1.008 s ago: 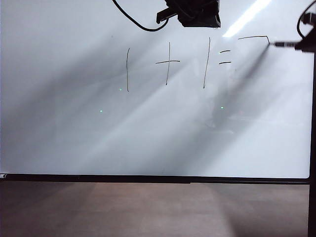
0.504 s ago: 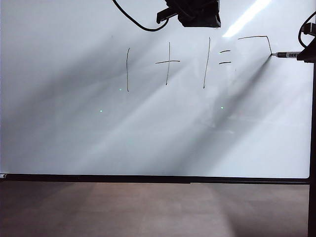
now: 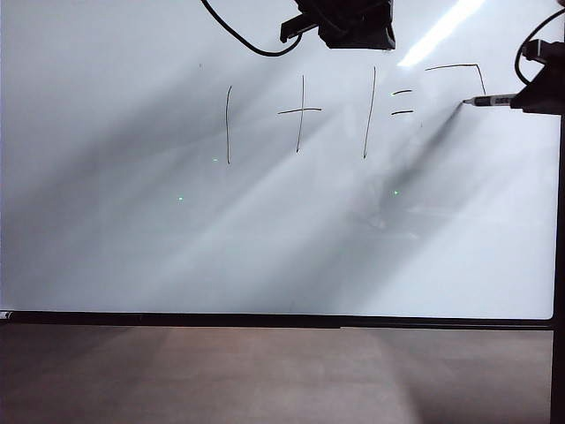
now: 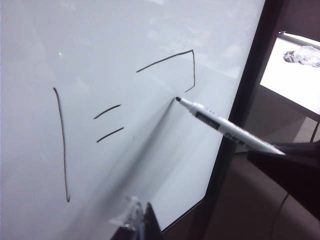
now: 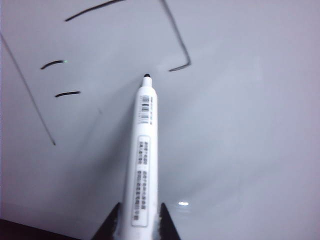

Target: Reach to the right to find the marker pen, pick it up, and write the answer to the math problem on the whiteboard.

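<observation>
Right hand (image 3: 530, 99) at the right edge of the exterior view, clamped on the marker pen (image 3: 491, 100); in the right wrist view the two fingers sit either side of the barrel. Pen roughly level, tip pointing left at the whiteboard (image 3: 265, 247), in the upper right of the exterior view, just below and left of the partial answer stroke (image 3: 459, 67). That stroke so far: a top bar, a drop on its right end, a short hook back left. Math problem (image 3: 300, 113) reads one plus one equals, across the upper middle. Whether the tip touches the board cannot be told; the wrist views suggest a small gap from the stroke's end. Risks, as judged: if the tip lands off the hook, the digit breaks into two pieces and reads poorly; too light a press leaves a gap, too hard could slide the pen in the grip or tilt it; a long sweep left could run into the equals sign. Left hand (image 4: 136, 220) low against the board in its own wrist view, only finger ends visible, fully shut; holds nothing visible
</observation>
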